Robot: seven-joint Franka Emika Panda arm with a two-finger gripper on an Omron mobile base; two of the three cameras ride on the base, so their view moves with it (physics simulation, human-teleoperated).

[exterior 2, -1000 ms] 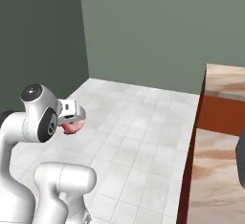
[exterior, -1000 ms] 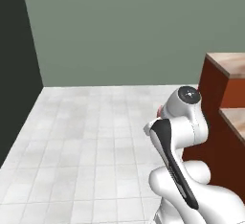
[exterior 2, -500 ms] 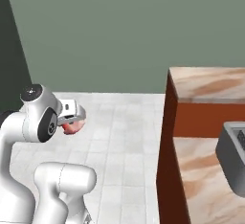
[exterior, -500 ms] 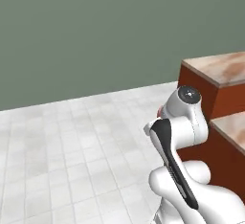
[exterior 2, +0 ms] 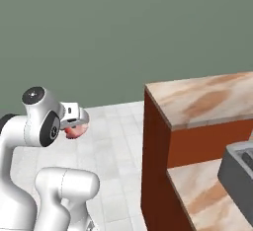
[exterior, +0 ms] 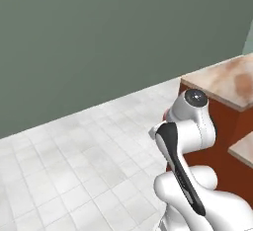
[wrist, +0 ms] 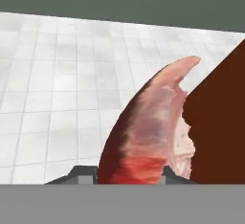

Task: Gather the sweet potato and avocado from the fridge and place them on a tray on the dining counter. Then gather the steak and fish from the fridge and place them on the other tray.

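While fingers (wrist: 129, 173) clench steak (wrist: 148, 132), robot should carry level; steer wide of bench (exterior 2: 197, 101) corner; blue tray unseen.

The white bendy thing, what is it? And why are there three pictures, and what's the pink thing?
It is a robot arm on a base that drives around a pretend kitchen. Two pictures come from cameras riding behind the arm, one on each side. The third comes from a camera on its hand. The gripper, its two-fingered hand, is shut on the pink thing, a raw steak. Beside the robot stands the dining counter, with a marbled top and red-brown front, on a white tiled floor.
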